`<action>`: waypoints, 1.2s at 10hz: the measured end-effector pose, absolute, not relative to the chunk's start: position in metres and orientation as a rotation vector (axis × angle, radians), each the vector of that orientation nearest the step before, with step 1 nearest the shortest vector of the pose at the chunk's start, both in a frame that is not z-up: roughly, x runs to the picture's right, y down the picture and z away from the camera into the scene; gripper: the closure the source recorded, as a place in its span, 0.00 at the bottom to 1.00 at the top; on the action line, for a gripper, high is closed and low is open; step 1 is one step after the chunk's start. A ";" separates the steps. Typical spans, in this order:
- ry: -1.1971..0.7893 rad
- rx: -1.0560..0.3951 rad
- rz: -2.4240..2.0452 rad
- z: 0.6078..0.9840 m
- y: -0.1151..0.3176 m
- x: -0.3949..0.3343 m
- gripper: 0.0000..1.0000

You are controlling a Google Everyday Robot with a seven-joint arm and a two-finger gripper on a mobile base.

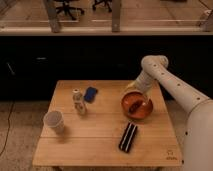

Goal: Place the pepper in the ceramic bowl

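- Gripper (133, 93): held low over the far rim of the ceramic bowl, at the end of the white arm (172, 85), which reaches in from the right. Whether it is spread or pressed together cannot be told.
- Ceramic bowl (143, 114): orange-brown, set on the right part of the wooden table (100, 145).
- Pepper (134, 106): seen as a dark reddish, elongated shape lying inside the bowl, just below the gripper; contact between the two cannot be told.
- White cup (53, 121): stood upright near the table's left edge.
- Small bottle (78, 102): upright, left of centre.
- Blue object (90, 94): laid flat just beside the bottle, toward the far edge.
- Black oblong object (128, 136): laid flat near the front edge, below the bowl.
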State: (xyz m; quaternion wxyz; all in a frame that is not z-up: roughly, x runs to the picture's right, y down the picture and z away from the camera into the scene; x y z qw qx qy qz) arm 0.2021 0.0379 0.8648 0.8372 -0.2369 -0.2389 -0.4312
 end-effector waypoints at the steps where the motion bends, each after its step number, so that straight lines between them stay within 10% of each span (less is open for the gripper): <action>1: -0.494 -0.510 -0.893 0.866 0.038 0.204 0.20; 12: -0.512 -0.468 -0.940 0.864 0.026 0.211 0.20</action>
